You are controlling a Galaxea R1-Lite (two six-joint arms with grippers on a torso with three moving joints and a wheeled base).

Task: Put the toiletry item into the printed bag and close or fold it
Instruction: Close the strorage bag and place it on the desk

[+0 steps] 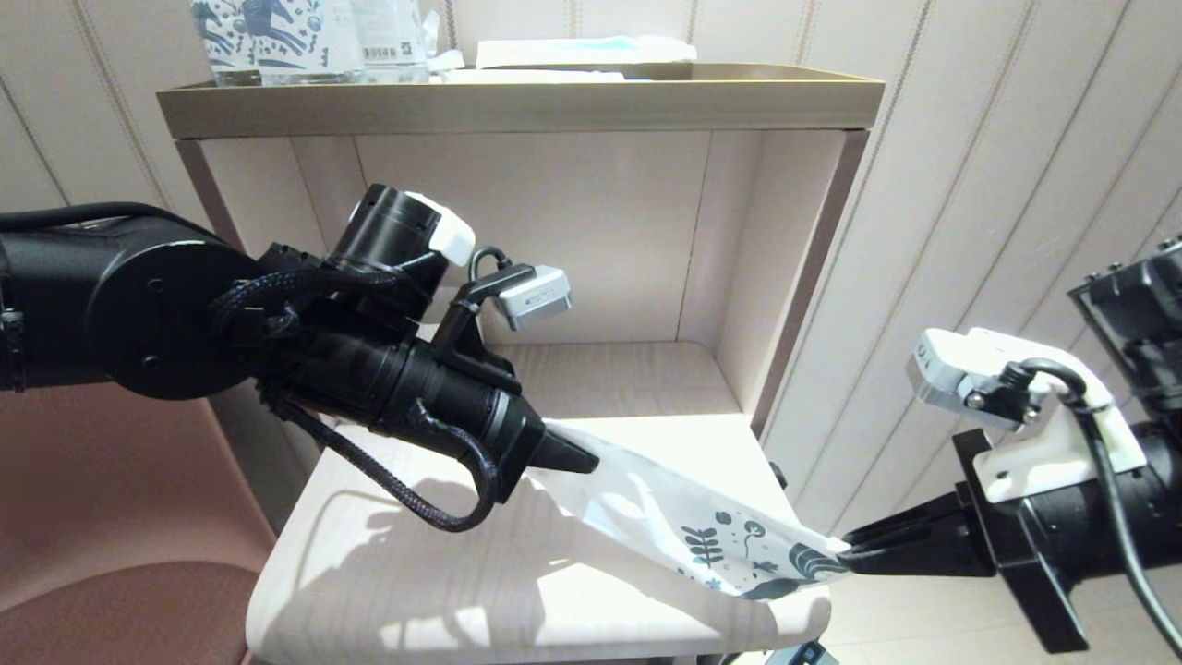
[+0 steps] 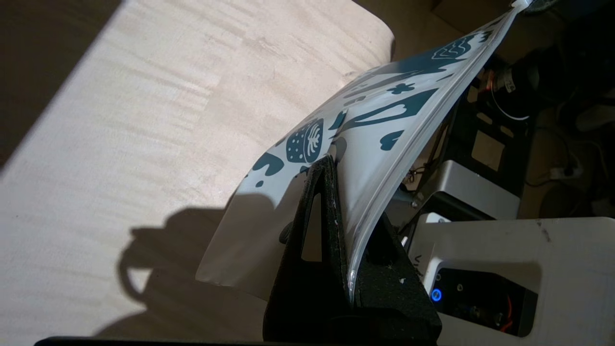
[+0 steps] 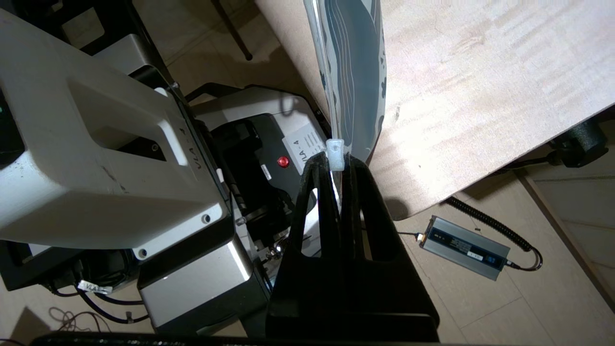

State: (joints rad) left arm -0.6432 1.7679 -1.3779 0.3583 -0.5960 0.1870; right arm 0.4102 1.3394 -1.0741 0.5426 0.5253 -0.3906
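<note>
The printed bag (image 1: 674,526) is a flat white pouch with a dark-blue leaf print at one end. It hangs stretched between my two grippers, just above the pale wooden shelf top (image 1: 416,573). My left gripper (image 1: 577,459) is shut on its plain white end (image 2: 384,125), along the zip edge, shown at the left gripper (image 2: 350,202). My right gripper (image 1: 850,557) is shut on the printed end, off the shelf's right front corner. The white zip slider (image 3: 335,154) sits right at the fingertips of the right gripper (image 3: 336,166). The toiletry item is not in view.
Behind stands a box-like upper shelf (image 1: 517,106) carrying a horse-patterned package (image 1: 277,37) and a flat white packet (image 1: 582,51). A brown seat (image 1: 120,610) is on the left. My own base (image 3: 96,144) and a grey power adapter (image 3: 463,247) lie below on the floor.
</note>
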